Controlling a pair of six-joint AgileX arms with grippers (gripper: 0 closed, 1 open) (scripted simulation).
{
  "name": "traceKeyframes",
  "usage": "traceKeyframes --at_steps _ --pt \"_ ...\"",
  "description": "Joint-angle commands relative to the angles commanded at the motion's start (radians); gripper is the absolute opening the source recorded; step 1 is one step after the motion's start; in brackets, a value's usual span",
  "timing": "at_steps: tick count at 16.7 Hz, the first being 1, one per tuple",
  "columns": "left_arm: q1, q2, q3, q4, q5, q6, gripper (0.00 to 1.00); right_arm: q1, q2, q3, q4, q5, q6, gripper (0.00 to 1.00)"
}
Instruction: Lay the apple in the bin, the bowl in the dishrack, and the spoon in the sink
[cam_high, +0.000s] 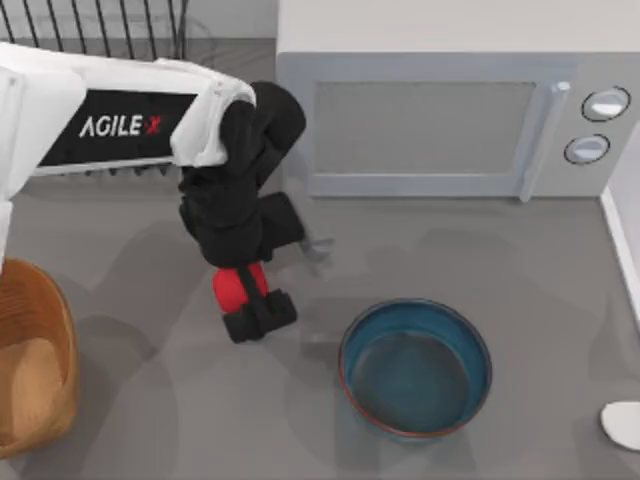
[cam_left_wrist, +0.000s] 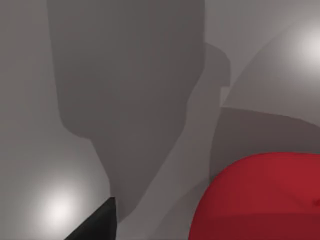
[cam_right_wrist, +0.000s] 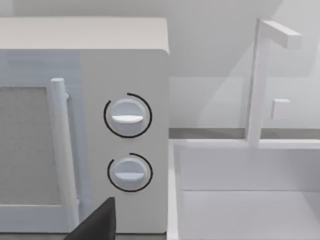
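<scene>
Apple: a plain bright-red rounded lump, not yet gripped, close by the open left jaws, which hang over the grey worktop left of centre. Much of it is hidden by the black fingers and the wrist above. In the left wrist view the apple is cut off at the frame edge, beside one dark fingertip, over grey surface crossed by shadows.

Bowl: glazed teal-blue, deep, with a thin reddish-brown rim, upright on the worktop to the right of the left jaws and apart from them.

Bin: tan-orange basket with a paler inside, left of the jaws at the worktop's left edge, cut off by the frame.

Dishrack: black wire prongs at the far left, largely covered by the white left arm.

Spoon: a white oval end at the right edge, the rest cut off.

Microwave: behind the jaws, with two dials and a bar handle. The right wrist view shows the microwave, the white sink with its tap, and one dark fingertip; whether the right jaws are apart or together cannot be told.
</scene>
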Motion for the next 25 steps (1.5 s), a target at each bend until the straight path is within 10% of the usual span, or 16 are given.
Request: traceKeyframes --at_steps 13,25 --pt "0.0 0.0 0.0 0.0 0.0 0.0 0.02 0.0 0.0 0.0 0.0 0.0 0.0 1.0" --pt "0.0 -0.027 0.041 -0.048 -0.001 0.0 0.0 0.0 0.0 0.0 0.0 0.0 0.0 1.0"
